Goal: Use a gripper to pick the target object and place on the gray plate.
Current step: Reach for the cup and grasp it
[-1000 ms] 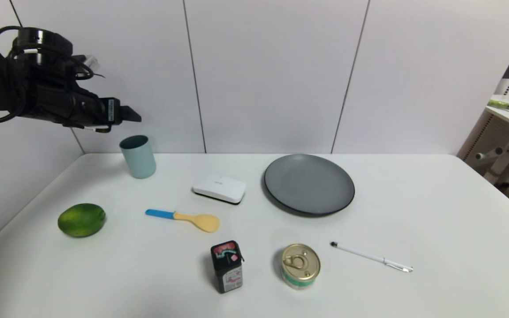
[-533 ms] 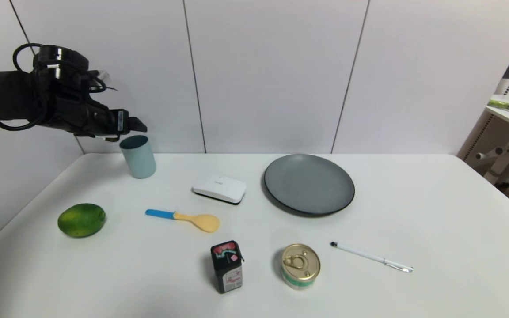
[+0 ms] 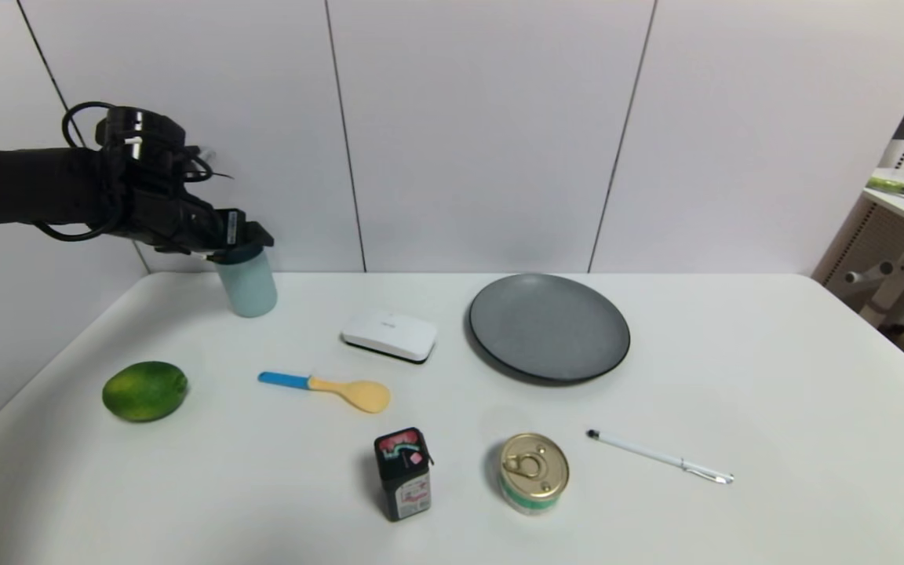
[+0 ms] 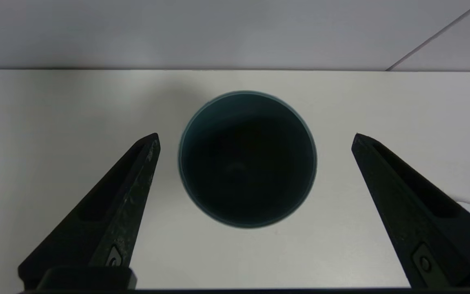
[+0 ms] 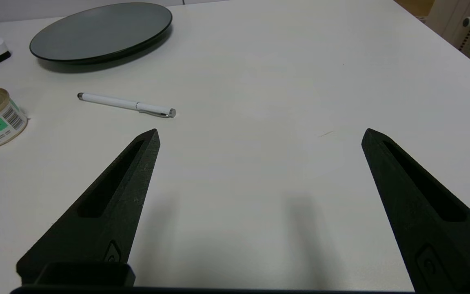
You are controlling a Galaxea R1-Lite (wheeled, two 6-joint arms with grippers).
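The pale blue-green cup (image 3: 248, 286) stands upright at the table's far left corner. My left gripper (image 3: 252, 237) hangs open right over its rim and hides the mouth in the head view. In the left wrist view the cup's dark teal inside (image 4: 247, 159) lies between my two spread fingers (image 4: 137, 171), which do not touch it. The gray plate (image 3: 548, 327) lies at the back centre-right and is empty; it also shows in the right wrist view (image 5: 100, 30). My right gripper (image 5: 259, 136) is open and empty, low over bare table at the front right.
A white flat box (image 3: 389, 335) lies between cup and plate. A lime (image 3: 145, 390), a blue-handled yellow spoon (image 3: 330, 388), a small black carton (image 3: 403, 473), a gold-lidded tin can (image 3: 534, 472) and a white pen (image 3: 660, 457) lie nearer the front.
My left gripper has moved down and to the right, from above and left of the cup to right over its rim. Nothing on the table has moved.
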